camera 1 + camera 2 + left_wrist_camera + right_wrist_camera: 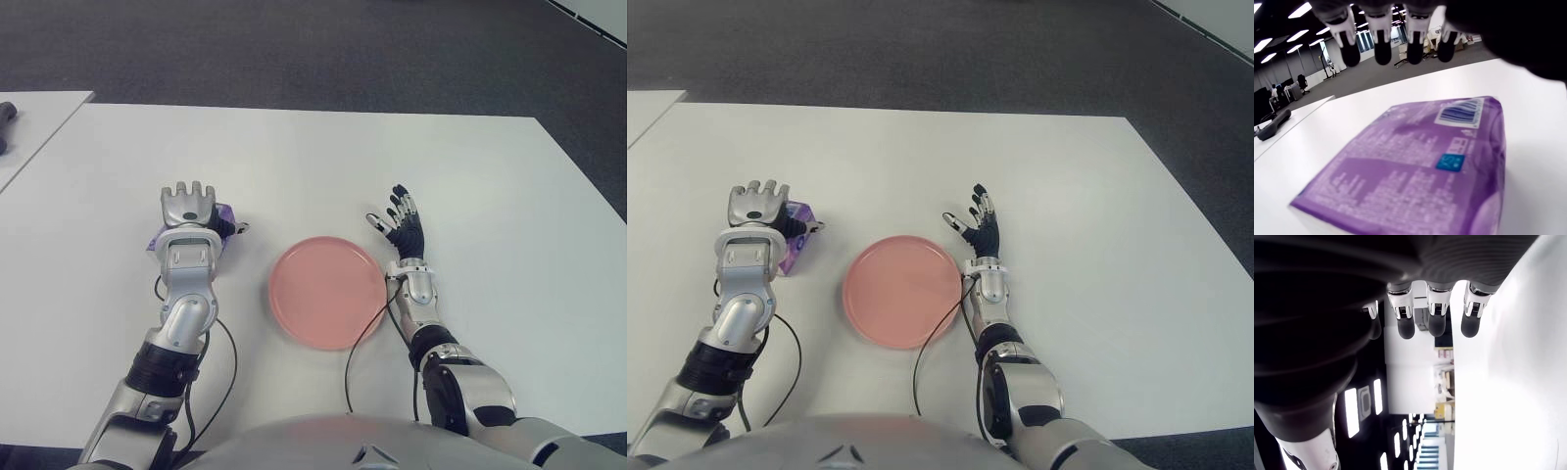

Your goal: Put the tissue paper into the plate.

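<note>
The robot's torso fills the bottom edge of the eye views, with both arms reaching up the frame over the white table [323,166]. At the centre lies the pink plate [326,291], empty, with a black cable crossing its lower right rim. The left hand [189,208] shows left of the plate, palm down over the purple tissue pack [225,217], which peeks out on either side of it and lies on the table just left of the plate, apart from its rim. In the left wrist view the pack [1420,166] lies flat beneath the hand, barcode side up, while the fingers [1382,39] stretch out straight above it and do not close on it. The right hand [402,222] shows just right of the plate's upper rim, its fingers [1436,313] spread and holding nothing. A dark object [6,117] lies on another table at the upper left.
</note>
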Controlling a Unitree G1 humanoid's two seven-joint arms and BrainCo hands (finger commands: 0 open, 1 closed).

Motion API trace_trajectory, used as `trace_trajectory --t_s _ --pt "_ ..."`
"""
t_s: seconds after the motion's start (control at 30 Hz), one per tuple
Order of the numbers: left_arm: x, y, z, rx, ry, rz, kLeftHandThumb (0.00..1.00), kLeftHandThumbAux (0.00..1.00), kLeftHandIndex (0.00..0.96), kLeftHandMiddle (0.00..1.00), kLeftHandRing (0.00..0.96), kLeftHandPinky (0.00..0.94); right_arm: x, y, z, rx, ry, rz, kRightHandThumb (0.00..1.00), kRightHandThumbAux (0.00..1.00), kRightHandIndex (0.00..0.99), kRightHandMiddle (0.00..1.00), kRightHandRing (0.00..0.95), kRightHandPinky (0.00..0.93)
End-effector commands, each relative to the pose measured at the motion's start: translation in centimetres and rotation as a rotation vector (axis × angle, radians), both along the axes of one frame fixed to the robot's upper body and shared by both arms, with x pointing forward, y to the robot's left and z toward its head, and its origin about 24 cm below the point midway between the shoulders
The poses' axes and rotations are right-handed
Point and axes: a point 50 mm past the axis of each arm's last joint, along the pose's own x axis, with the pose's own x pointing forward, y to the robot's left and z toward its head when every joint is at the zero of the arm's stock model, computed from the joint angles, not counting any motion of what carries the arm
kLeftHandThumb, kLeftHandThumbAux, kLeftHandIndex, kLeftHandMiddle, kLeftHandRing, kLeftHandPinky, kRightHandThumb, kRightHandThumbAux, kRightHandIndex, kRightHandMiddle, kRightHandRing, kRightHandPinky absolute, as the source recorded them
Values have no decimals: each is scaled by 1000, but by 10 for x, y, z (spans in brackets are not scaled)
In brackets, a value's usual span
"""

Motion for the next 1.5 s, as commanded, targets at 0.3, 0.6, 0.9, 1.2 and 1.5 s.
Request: trace_trajectory --t_s 0.3,0.6,0.9,1.2,1.5 --pt "-3 -9 -10 62 30 -4 0 162 0 0 0 0 -20 -5 -25 18 107 -24 80 783 6 0 0 18" --pt "-5 -3 -13 125 -12 7 0 167 0 0 0 0 -20 -5 -25 18 107 -24 80 783 6 0 0 18" --pt "-9 2 -15 183 -83 12 0 188 0 0 0 0 -19 -6 -25 18 108 -24 80 783 6 0 0 18" --pt "-11 7 -14 229 -100 41 0 201 0 0 0 0 -19 -6 -25 19 108 -24 80 783 6 0 0 18" --pt "-15 12 -12 214 -63 79 0 213 0 0 0 0 -19 -7 -25 19 108 -25 80 783 6 0 0 18"
